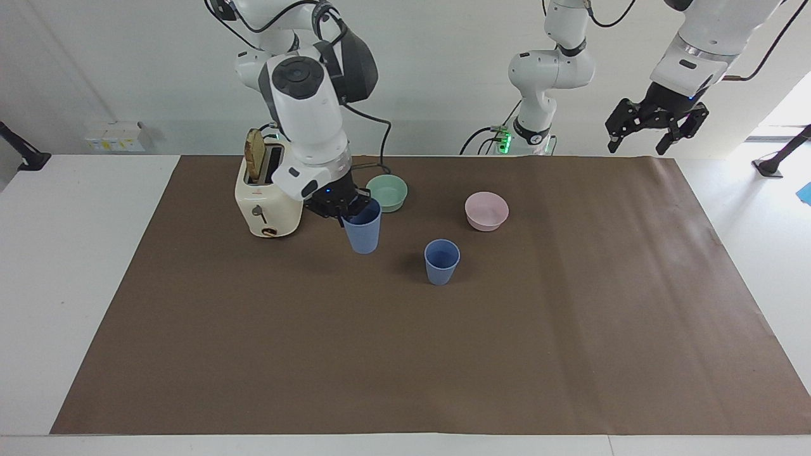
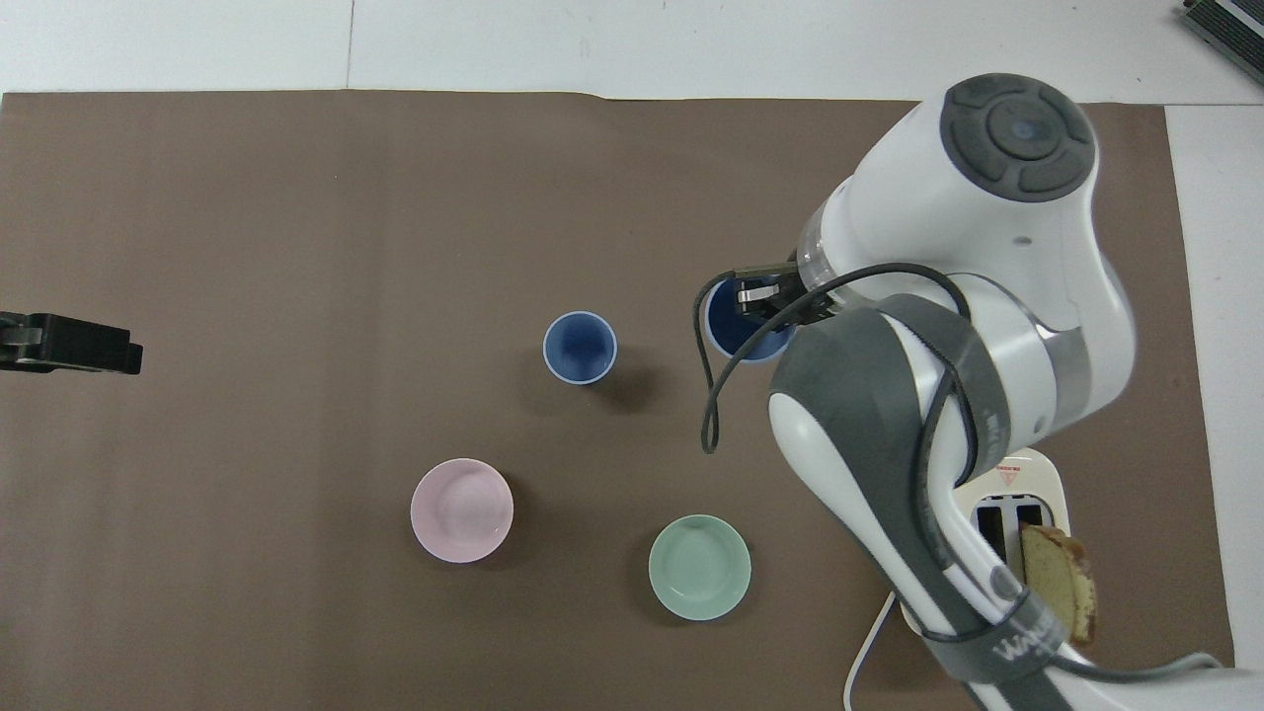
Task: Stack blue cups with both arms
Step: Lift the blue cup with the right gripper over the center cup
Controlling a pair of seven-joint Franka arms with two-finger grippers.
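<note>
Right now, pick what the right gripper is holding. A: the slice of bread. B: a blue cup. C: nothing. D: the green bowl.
B: the right gripper is shut on the rim of a blue cup, carried in the air beside the green bowl; the second blue cup stands alone on the mat.
</note>
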